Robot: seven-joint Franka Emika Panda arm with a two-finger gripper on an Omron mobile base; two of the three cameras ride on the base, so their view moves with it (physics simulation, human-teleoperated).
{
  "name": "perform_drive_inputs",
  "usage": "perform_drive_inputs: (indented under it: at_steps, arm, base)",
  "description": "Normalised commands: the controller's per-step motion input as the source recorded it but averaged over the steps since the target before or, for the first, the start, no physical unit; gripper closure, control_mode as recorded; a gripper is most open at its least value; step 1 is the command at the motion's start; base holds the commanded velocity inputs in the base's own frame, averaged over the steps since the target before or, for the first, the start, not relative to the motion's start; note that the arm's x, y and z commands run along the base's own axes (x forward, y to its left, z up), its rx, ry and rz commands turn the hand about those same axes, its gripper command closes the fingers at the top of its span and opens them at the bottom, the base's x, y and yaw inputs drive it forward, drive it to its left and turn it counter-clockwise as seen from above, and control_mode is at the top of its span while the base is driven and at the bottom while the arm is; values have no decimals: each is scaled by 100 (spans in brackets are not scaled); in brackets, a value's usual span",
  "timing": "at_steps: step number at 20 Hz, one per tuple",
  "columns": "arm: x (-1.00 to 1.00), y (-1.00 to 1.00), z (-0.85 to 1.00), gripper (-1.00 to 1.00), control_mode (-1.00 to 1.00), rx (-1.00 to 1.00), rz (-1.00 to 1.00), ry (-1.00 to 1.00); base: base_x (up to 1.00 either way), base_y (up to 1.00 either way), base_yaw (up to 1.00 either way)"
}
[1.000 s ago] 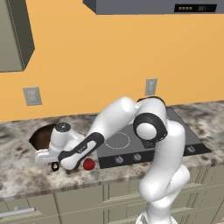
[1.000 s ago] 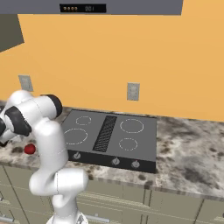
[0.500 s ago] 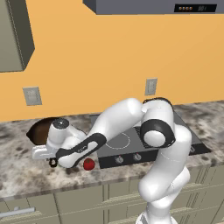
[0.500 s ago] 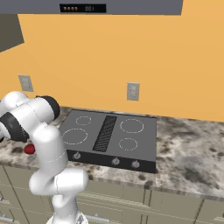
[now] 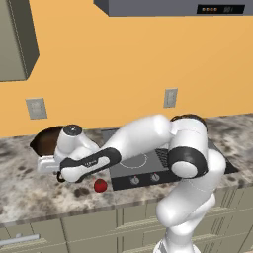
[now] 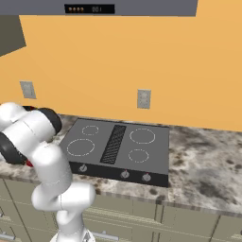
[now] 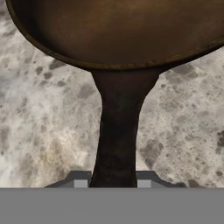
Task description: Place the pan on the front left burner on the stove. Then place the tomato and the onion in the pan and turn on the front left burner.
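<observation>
The round, dark brown cast-iron pan was held just above the speckled grey-and-tan granite counter, to the left of the flat black glass stove and well off it. In the hand view its short dark handle ran straight down from the bowl into the two-finger gripper, whose small grey finger tips stood close on either side of it, narrowed about the handle. From the left base view the white arm reached out low and far to the left, its hand lying in front of the pan's visible rim near the wall.

The small glossy red tomato rested on the counter just in front of the forearm, close beside the stove's front left corner and apart from the pan.

The large dashed white ring of the front left burner was bare, as were the other rings. A row of small grey knobs lined the stove's front edge, and a ribbed grille ran down its middle.
</observation>
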Motion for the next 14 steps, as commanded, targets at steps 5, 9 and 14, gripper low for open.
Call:
perform_drive_inputs:
  at_steps: [5,9,14]
  arm:
    - [0,-53,22,100,-100,10,6,0]
    - [0,-55,34,100,-100,9,8,0]
    - [3,-50,31,100,-100,7,11,0]
  base:
    - [0,0,0]
    - [0,0,0]
    - [0,0,0]
